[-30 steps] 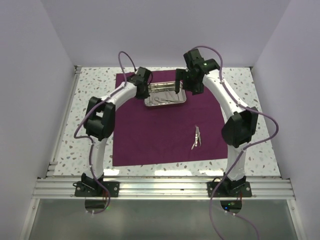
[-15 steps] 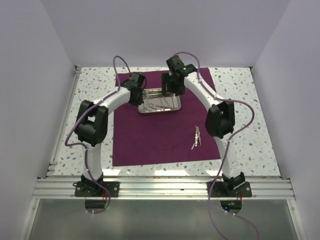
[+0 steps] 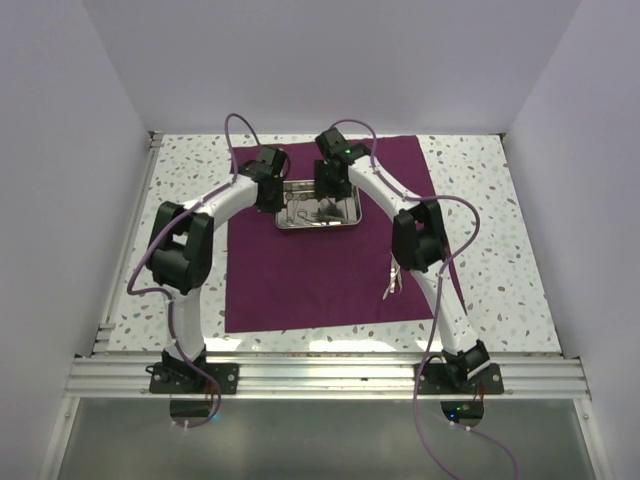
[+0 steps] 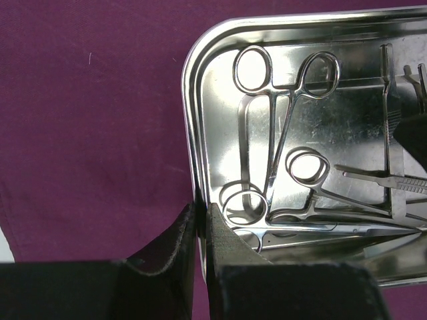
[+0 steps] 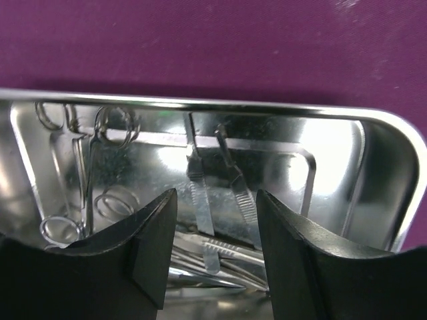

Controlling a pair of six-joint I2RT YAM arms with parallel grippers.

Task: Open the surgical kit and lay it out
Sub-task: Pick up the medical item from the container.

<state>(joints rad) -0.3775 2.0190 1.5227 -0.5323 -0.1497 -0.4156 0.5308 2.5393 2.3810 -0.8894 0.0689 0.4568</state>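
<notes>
Left gripper (image 4: 201,219) pinches tray (image 4: 189,100) rim; right gripper (image 5: 215,207) half-open over two scalpel handles. Tangled instruments (image 4: 277,153) may lift together, or tray skids if pinch slips.

Speckled tabletop (image 3: 480,170), plain white walls (image 3: 330,60)

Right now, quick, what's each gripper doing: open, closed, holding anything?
Left gripper: closed on the rim of the steel tray.
Right gripper: open over the tray, holding nothing.
</notes>
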